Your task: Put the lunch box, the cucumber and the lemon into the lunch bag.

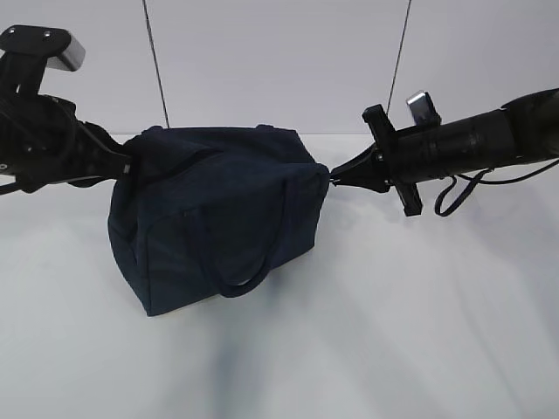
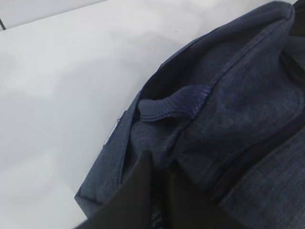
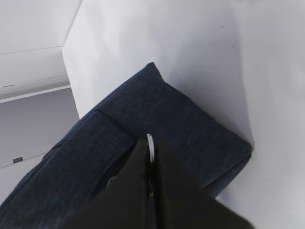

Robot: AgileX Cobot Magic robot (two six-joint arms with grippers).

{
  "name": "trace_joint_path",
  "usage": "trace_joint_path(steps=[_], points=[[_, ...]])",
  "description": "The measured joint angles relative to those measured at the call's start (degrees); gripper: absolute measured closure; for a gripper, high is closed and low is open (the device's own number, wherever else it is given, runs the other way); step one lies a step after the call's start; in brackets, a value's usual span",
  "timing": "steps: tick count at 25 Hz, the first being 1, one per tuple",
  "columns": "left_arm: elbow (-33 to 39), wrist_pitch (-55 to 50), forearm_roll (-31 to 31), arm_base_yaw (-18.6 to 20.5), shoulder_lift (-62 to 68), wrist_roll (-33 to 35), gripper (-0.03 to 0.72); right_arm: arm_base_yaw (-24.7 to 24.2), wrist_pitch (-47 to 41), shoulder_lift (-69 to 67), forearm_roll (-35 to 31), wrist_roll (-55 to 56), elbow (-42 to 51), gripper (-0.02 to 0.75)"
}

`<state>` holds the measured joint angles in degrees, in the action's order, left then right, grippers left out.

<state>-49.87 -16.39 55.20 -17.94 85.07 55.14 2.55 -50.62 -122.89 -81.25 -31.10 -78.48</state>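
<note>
The lunch bag (image 1: 214,218) sits mid-frame on the table (image 1: 419,332), left gripper (image 1: 129,164) clamping its fabric, right gripper (image 1: 330,177) pinching its ring pull (image 3: 150,145); no food visible, so packing appears finished.

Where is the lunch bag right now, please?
In the exterior view, the lunch bag sits centre-left on the white table, between the left gripper and right gripper.
</note>
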Motion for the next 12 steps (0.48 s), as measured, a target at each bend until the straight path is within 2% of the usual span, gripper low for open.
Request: trace_joint_path(steps=[5,12], points=[[0.00,0.71,-1.25,0.00,0.00,0.00,0.693,0.00,-2.23,-0.67,-0.33,-6.27,0.01,0.730],[0.00,1.70,-1.41,0.00,0.00,0.00,0.693,0.49,-1.34,-3.12,2.29,-8.88,-1.69,0.730]])
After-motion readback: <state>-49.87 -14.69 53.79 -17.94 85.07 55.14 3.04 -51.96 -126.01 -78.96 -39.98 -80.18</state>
